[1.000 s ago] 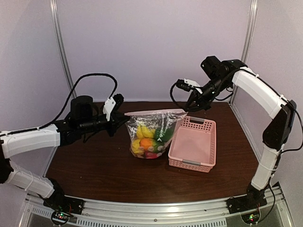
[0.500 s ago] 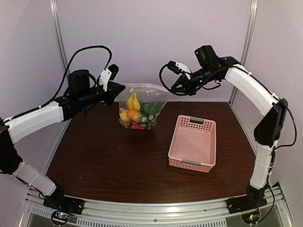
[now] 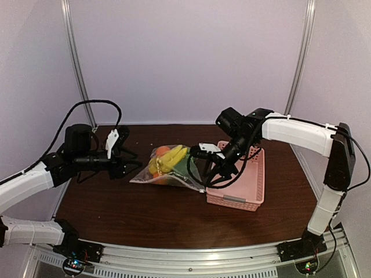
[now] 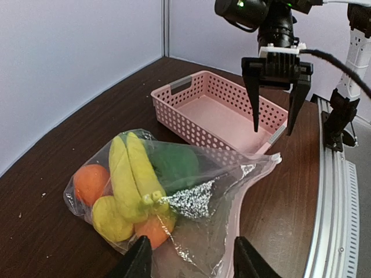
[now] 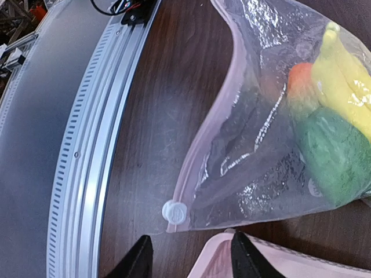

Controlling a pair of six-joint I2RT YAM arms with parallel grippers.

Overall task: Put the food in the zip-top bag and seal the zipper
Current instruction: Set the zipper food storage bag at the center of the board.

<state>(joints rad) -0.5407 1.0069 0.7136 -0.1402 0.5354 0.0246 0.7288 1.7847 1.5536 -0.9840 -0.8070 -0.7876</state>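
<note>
The zip-top bag (image 3: pixel 152 175) lies flat on the worktop (image 3: pixel 127 214), near its middle and a little toward the far edge, just beside the left wall of a pink basket (image 3: pixel 235 201). The food is inside: a banana (image 4: pixel 136 174), an orange (image 4: pixel 90 184), a lemon (image 4: pixel 110 217) and a green pepper (image 4: pixel 171 165) bunched at the closed end. The zipper (image 5: pixel 200 145) faces the worktop's near edge, its white slider (image 5: pixel 174 212) at the end nearest the basket. The left jaws stand wide at the bag's left corner, gripping nothing. The right jaws hang wide open above the slider corner, apart from the bag
</note>
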